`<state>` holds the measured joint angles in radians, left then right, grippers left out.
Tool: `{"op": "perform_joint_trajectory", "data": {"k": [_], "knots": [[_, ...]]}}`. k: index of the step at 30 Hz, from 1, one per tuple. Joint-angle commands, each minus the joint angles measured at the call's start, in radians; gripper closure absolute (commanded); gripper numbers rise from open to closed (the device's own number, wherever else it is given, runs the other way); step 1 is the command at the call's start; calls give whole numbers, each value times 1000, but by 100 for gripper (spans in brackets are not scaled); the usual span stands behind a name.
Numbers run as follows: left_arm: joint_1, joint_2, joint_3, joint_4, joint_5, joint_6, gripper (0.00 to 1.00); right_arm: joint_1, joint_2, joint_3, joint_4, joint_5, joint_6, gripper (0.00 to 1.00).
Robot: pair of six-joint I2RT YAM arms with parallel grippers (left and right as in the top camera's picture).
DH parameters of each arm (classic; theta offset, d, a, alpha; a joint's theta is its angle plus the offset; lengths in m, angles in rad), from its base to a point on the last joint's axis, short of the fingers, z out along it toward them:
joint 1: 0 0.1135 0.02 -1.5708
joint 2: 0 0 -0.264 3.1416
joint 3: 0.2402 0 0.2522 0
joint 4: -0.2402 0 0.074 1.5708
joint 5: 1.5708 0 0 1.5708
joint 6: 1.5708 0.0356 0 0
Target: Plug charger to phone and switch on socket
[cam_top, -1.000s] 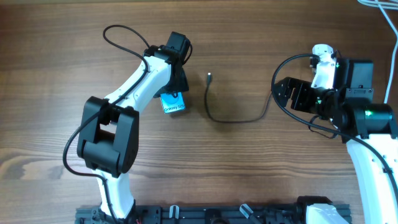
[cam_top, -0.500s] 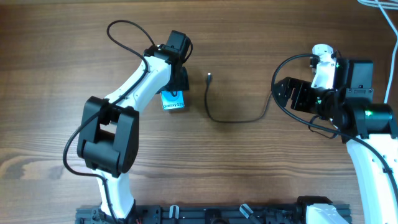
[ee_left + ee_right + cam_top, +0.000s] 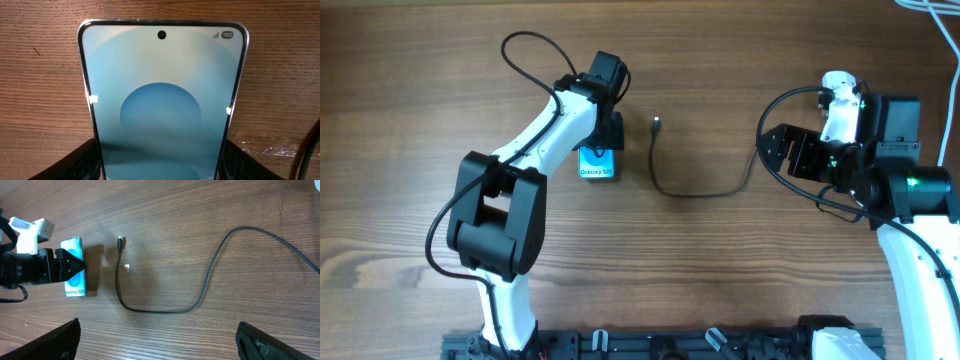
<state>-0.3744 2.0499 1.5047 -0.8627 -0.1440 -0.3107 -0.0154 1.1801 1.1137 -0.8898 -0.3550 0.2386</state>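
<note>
The left pincer (image 3: 601, 148) clasps the phone (image 3: 598, 167) by its sides on the table (image 3: 400, 120), just left of the charger (image 3: 695, 193) tip. The right pincer (image 3: 158, 335) hangs spread wide, holding nothing.

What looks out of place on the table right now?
Nothing spilled or damaged. The small pale speck beside the charger, near its connector end, is only a glint of light on the table.

Bright even light, soft shadows, sharp focus; phone (image 3: 162, 100) glints.
</note>
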Motion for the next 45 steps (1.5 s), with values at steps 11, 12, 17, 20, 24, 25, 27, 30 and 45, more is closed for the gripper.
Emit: {"op": "perform_joint_trajectory", "data": {"k": [11, 12, 17, 20, 24, 25, 27, 30, 45], "knots": [[5, -12, 37, -39, 9, 15, 55, 6, 8, 23, 6, 3, 0, 0], [8, -20, 52, -51, 11, 13, 55, 6, 8, 23, 6, 3, 0, 0], [47, -109, 124, -96, 85, -65, 54, 6, 8, 23, 6, 3, 0, 0], [90, -156, 124, -100, 189, -136, 54, 6, 8, 23, 6, 3, 0, 0], [138, -159, 124, -119, 280, -150, 55, 6, 8, 23, 5, 3, 0, 1], [147, -159, 124, -128, 312, -151, 55, 6, 8, 23, 3, 3, 0, 1], [169, -159, 124, -150, 367, -205, 54, 6, 8, 23, 2, 3, 0, 0], [200, -159, 124, -174, 457, -269, 54, 6, 8, 23, 2, 3, 0, 0], [330, -159, 124, -178, 1117, -353, 58, 6, 8, 23, 0, 3, 0, 0]]}}
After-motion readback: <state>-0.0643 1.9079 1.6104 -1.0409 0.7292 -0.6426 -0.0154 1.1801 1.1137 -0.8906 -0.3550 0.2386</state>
